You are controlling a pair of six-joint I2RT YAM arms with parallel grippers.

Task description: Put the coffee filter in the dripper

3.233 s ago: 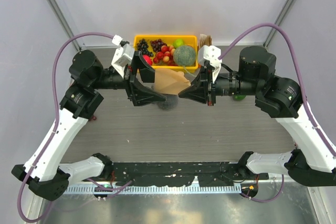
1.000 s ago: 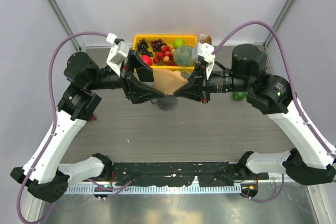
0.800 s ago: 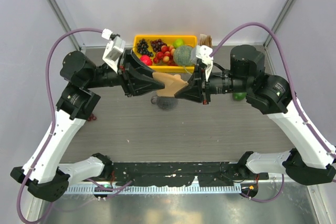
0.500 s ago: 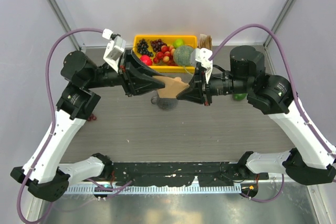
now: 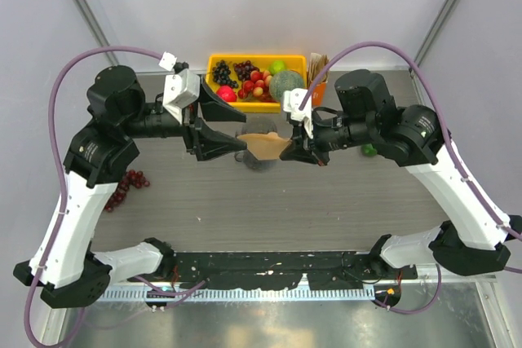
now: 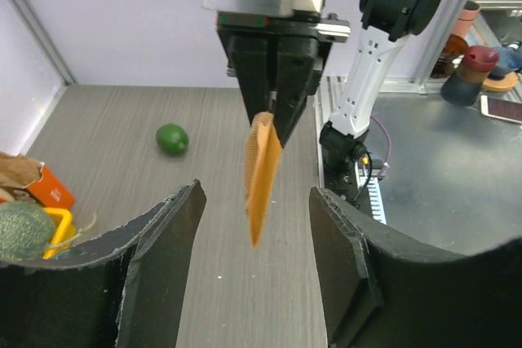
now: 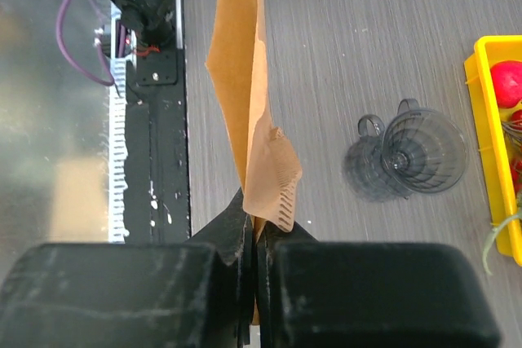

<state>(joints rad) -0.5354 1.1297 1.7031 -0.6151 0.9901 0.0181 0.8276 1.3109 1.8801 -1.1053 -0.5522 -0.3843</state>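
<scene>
The right fingers (image 7: 233,232) are pressed together on the crimped seam of the coffee filter (image 7: 243,79), which stands out past their tips as a flattened tan cone. In the left wrist view the same filter (image 6: 262,170) hangs edge-on from the right fingers (image 6: 274,79), its point downward, in mid-air in front of the gap between the left fingers (image 6: 167,234). Those are spread wide apart with nothing in them, and neither pad touches the paper.

From above, the filter (image 5: 265,145) sits in the middle of the frame between the right fingers (image 5: 295,152) and the open left fingers (image 5: 224,144). It covers most of the dripper (image 5: 259,164), which shows only as a dark shape below it.

The right wrist view shows the dripper (image 7: 405,156) plainly: clear grey and ribbed, with its small handle, sitting on a glass cup right of the filter and well apart from it.

Bare tabletop (image 5: 269,209) fills the lower middle of the overhead frame. Behind the dripper, towards the top of that frame, the yellow tray (image 5: 214,61) holds fruit and a melon (image 5: 286,85) close by, its edge (image 7: 488,132) near the dripper. A bunch of grapes (image 5: 122,189) lies loose at left and a green fruit (image 5: 369,150) peeps out at right, better seen by the left wrist (image 6: 172,138). Both views show the orange box (image 6: 50,190) beside the tray.
</scene>
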